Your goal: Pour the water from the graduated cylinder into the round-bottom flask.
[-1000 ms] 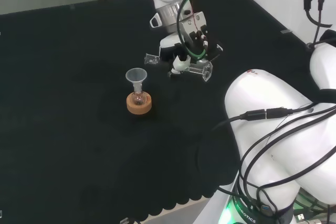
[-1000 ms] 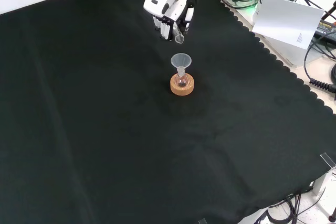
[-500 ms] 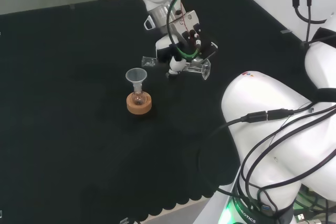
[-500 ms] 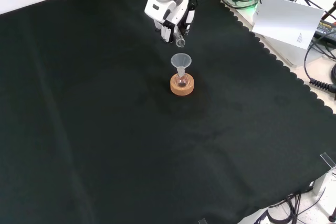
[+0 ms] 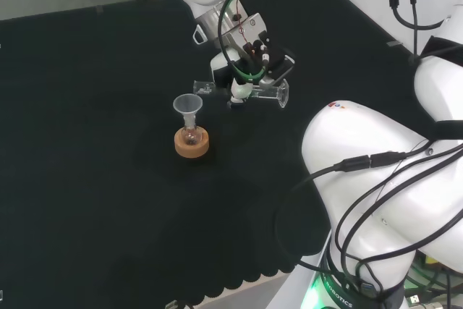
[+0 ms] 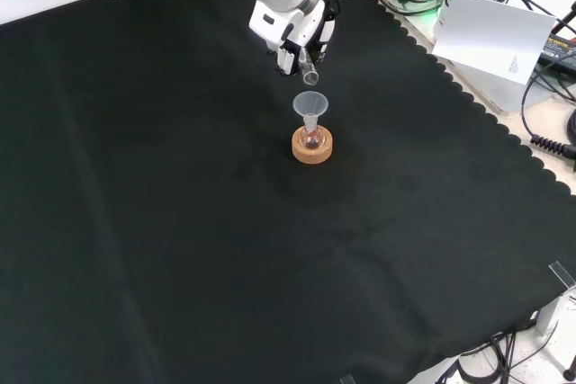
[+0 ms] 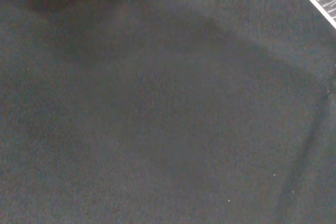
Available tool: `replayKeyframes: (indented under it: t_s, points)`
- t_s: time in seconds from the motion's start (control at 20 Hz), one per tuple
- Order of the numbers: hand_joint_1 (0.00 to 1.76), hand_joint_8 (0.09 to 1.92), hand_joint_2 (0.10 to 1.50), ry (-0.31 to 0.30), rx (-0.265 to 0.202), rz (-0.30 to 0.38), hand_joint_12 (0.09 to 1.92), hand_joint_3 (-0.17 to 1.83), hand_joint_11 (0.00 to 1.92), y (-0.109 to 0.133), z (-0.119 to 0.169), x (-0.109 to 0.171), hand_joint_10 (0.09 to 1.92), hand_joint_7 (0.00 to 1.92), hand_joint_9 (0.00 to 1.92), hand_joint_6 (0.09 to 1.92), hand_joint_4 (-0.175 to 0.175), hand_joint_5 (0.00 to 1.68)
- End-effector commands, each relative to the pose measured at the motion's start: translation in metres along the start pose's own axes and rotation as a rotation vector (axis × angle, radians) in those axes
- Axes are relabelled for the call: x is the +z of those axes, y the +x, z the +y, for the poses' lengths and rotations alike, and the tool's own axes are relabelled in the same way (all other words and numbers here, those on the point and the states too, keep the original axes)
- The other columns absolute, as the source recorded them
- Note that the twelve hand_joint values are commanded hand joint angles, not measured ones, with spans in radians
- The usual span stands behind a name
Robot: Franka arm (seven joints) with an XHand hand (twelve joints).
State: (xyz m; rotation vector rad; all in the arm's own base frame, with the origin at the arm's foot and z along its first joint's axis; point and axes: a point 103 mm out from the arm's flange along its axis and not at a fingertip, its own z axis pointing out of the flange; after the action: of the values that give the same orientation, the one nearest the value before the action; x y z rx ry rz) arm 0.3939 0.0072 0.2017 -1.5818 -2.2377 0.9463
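Item, hand (image 5: 249, 52): mine, fingers curled round the cylinder (image 5: 264, 93), which lies nearly level in the air; in the head view its mouth end points toward the funnel (image 5: 187, 104) and its foot toward the arm's links. Item, cylinder contents: clear, so I cannot tell how much water it holds. Item, flask (image 6: 311, 138): small, upright in a cork ring (image 6: 312, 147) on the bench (image 6: 180, 222), funnel seated in its neck; a trace of liquid may sit at its bottom, though I cannot be sure. Risk, as I judge it: in the front view the cylinder's mouth (image 6: 310, 77) sits just above and behind the funnel's rim, not plainly over it, so water tipped now could fall short onto the cloth. Second risk: a nudge from the cylinder's lip could knock the funnel askew or tip the light flask off its ring. Third: too steep a tilt could overrun the narrow funnel.
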Motion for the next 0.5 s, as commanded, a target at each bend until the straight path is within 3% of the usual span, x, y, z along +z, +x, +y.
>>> replayKeyframes:
  t_s: [0.05,0.5]
  points:
    - [1.24,1.19,1.18,0.030,0.022,-0.035,0.75,0.00,1.22,0.0015,-0.0013,-0.0043,0.19,0.88,1.42,1.19,-0.175,0.85]
    - [1.24,1.19,1.17,0.064,0.045,-0.061,0.74,0.00,1.22,0.0022,-0.0008,-0.0064,0.19,0.88,1.42,1.19,-0.175,0.85]
